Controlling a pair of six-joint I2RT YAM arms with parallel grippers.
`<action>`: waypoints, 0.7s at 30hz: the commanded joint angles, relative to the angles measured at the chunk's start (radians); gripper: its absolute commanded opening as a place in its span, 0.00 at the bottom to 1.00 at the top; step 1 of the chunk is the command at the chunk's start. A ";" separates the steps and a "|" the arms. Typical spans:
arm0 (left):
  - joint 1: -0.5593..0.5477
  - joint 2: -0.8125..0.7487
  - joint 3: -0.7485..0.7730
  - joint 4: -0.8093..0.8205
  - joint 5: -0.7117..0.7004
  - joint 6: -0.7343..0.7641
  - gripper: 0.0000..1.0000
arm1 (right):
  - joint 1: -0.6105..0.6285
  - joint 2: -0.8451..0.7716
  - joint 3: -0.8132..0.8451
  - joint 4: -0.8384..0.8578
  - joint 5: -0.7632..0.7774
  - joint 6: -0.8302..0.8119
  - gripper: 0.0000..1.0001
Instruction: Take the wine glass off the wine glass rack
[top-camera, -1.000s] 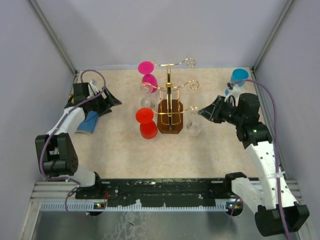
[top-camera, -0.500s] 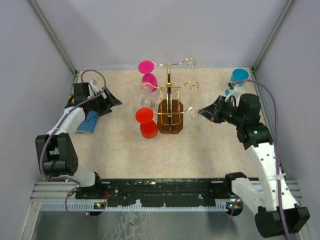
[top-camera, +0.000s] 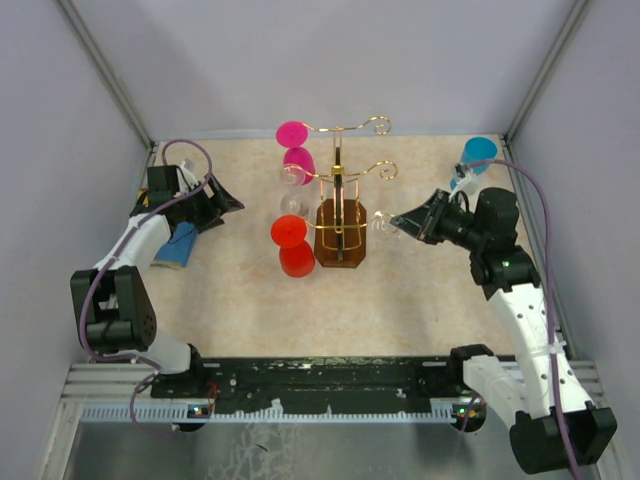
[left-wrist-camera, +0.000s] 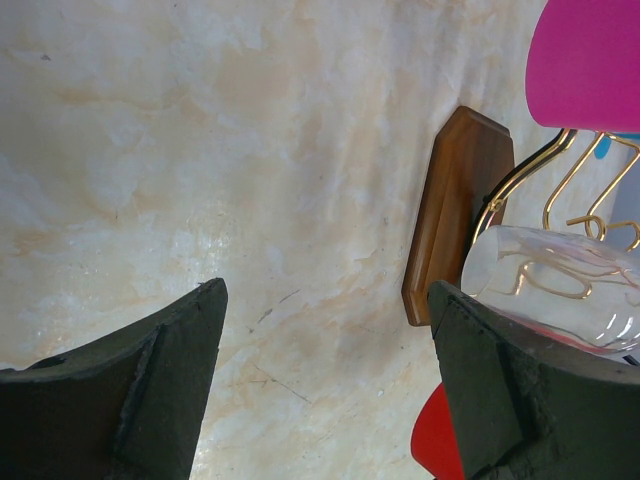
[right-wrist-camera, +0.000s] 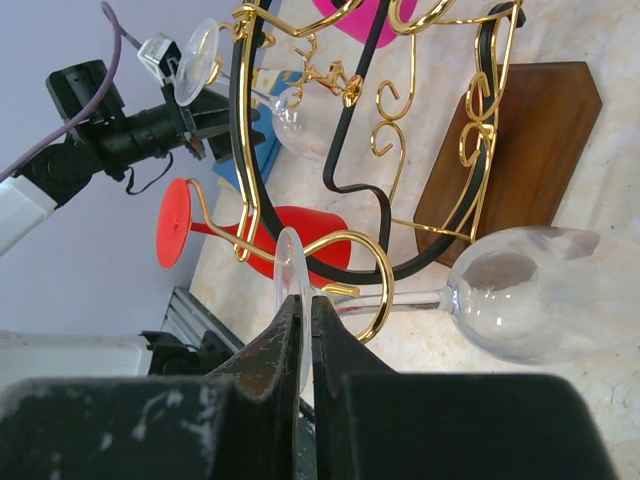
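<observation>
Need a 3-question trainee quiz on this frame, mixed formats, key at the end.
1. Multiple choice: which part of the clear wine glass does the right gripper clamp? A) bowl B) stem C) foot disc
2. True or false: the left gripper is shut on a glass.
3. Short answer: is the clear wine glass free of the wine glass rack?

Key
1. C. The fingers are closed on the thin clear disc.
2. False. Its jaws stand open, with only table between them.
3. No. In the right wrist view the stem sits inside the gold scroll at the end of a rack arm.
</observation>
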 joint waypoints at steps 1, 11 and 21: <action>-0.005 -0.027 -0.005 0.015 0.007 0.004 0.87 | -0.004 -0.001 0.026 0.085 0.007 0.011 0.00; -0.005 -0.025 -0.005 0.015 0.008 0.004 0.87 | -0.063 0.003 0.032 0.081 0.000 0.009 0.00; -0.007 -0.024 -0.005 0.014 0.008 0.004 0.87 | -0.182 -0.005 -0.028 0.232 -0.138 0.110 0.00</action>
